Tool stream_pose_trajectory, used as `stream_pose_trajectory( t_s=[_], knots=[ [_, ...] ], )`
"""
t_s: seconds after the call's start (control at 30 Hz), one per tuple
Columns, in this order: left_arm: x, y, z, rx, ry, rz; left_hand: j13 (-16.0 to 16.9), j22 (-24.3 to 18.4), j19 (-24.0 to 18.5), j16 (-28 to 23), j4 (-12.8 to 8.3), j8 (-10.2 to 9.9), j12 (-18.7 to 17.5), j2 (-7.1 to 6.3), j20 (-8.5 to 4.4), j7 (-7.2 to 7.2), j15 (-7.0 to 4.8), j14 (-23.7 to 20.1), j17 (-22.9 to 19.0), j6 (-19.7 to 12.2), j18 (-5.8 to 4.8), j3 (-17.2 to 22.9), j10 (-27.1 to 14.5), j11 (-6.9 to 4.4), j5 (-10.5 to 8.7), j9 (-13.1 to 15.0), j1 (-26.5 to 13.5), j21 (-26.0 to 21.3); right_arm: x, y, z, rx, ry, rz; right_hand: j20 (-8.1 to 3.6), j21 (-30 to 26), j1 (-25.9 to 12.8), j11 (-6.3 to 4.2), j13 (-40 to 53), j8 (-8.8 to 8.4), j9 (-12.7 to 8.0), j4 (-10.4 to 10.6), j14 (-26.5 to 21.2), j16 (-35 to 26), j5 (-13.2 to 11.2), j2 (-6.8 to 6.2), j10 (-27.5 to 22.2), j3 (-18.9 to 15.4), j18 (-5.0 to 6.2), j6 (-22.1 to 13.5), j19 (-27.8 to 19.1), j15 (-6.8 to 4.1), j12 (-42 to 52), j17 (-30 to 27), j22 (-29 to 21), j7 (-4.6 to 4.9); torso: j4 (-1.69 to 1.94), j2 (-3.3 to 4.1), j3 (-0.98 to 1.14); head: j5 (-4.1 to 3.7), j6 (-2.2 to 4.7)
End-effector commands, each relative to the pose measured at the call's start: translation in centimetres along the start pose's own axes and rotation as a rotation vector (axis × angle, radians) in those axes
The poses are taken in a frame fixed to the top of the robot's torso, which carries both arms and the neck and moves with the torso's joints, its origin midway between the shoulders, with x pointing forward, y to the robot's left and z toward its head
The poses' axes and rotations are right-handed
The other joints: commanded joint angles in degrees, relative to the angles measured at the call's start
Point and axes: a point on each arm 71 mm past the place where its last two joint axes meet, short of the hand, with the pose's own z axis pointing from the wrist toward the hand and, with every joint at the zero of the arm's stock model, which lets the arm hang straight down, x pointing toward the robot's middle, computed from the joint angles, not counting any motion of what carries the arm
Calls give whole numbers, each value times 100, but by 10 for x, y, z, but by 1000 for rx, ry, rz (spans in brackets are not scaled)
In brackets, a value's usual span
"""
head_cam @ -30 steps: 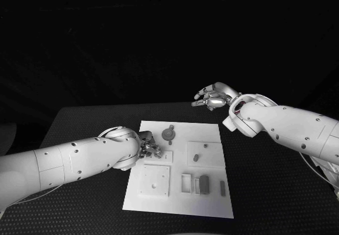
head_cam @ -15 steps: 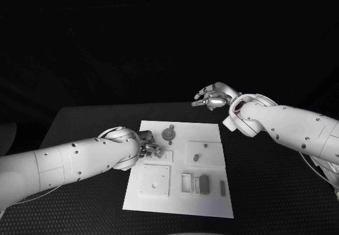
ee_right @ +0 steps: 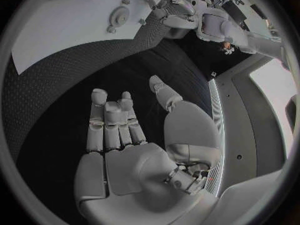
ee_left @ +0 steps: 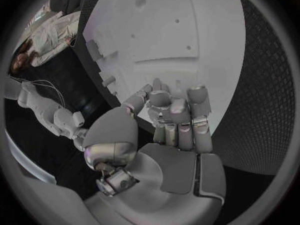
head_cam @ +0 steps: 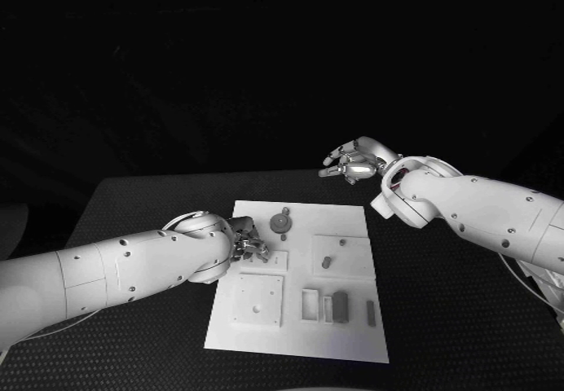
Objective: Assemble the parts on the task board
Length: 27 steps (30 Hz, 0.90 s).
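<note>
The task board [head_cam: 300, 281] is lying flat in the middle of the black desk [head_cam: 141, 195], its long sides running from the near edge toward the far edge. Small grey parts are sitting on it: a round part with a short stem [head_cam: 279, 221] near the far edge of the board, a small peg [head_cam: 326, 262] on a raised square plate just right of centre, a dark block [head_cam: 340, 305] standing in a slotted holder toward the near edge, and a thin bar [head_cam: 370, 313] beside it near the board's right side. A square plate with small holes [head_cam: 257, 299] is occupying the near left part of the board.

The left hand [head_cam: 244, 247] is hovering low over the board's left edge, its fingers [ee_left: 178, 110] curling in toward the palm; it appears to be holding something, though the fingertips are partly hidden. The right hand [head_cam: 354, 161] is hanging raised beyond the far right corner of the board, well apart from it, fingers [ee_right: 109, 120] stretching out side by side with the thumb apart, gripping nothing.
</note>
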Motion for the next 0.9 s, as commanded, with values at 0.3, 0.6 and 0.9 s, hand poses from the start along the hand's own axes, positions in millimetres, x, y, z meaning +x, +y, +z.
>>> stream_pose_trajectory(
  t_s=[0.3,0.6,0.9],
  knots=[
    [4,-2,0,13,26,-2,-16,111,7,44,-5,31,19,256,15,-62,-96,-141,-25,587,212,-43,-19,-2,20,6,263,30,1,1,0,-4,15,0,35,-22,-68,6,-12,-15,-6,41,-38,20,18,8,-53,5,68,-10,2,4,27,-10,49,34,0,-1,0,-10,-20],
    [4,-3,0,15,13,5,-59,89,10,56,177,-2,0,-190,6,-61,-96,-164,-95,587,215,-124,-25,1,-24,9,106,1,1,0,0,-2,16,0,34,-23,-70,7,-13,-16,-6,43,-40,20,17,6,-55,5,67,-11,2,4,27,-11,50,34,0,-3,4,-5,-17],
    [7,-3,0,15,23,16,-71,90,16,80,324,-21,7,-485,-5,-63,-101,-171,-149,584,224,-331,-34,-4,15,26,-74,-19,0,0,0,-1,17,-1,34,-24,-73,7,-15,-16,-6,46,-41,20,18,4,-56,6,67,-13,1,4,28,-12,50,35,0,-3,4,-12,-32]
  ],
)
